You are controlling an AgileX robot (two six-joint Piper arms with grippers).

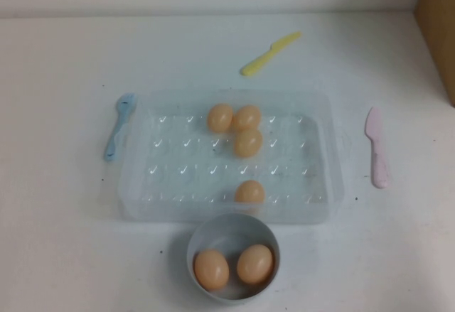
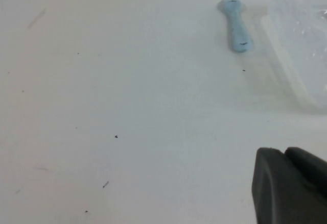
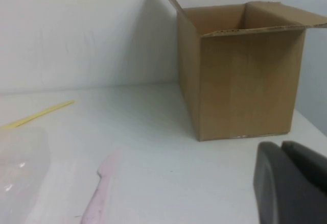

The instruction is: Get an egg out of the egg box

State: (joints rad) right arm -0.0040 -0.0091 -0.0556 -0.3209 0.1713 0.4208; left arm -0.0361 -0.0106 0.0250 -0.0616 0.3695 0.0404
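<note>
The clear plastic egg box (image 1: 135,170) lies in the middle of the table. Three tan eggs cluster near its back (image 1: 247,117), and one egg (image 1: 249,192) sits at its front edge. Neither gripper shows in the high view. My left gripper (image 2: 283,152) is shut and empty over bare table left of the box, whose corner (image 2: 301,55) shows there. My right gripper (image 3: 281,146) is shut and empty over the table right of the box, whose corner (image 3: 20,168) shows there. No egg shows in either wrist view.
A grey-blue bowl (image 1: 233,228) with two eggs stands just in front of the box. A blue fork (image 1: 119,126) lies left, a pink knife (image 1: 377,147) right, a yellow knife (image 1: 270,52) behind. An open cardboard box (image 3: 245,76) stands at the far right.
</note>
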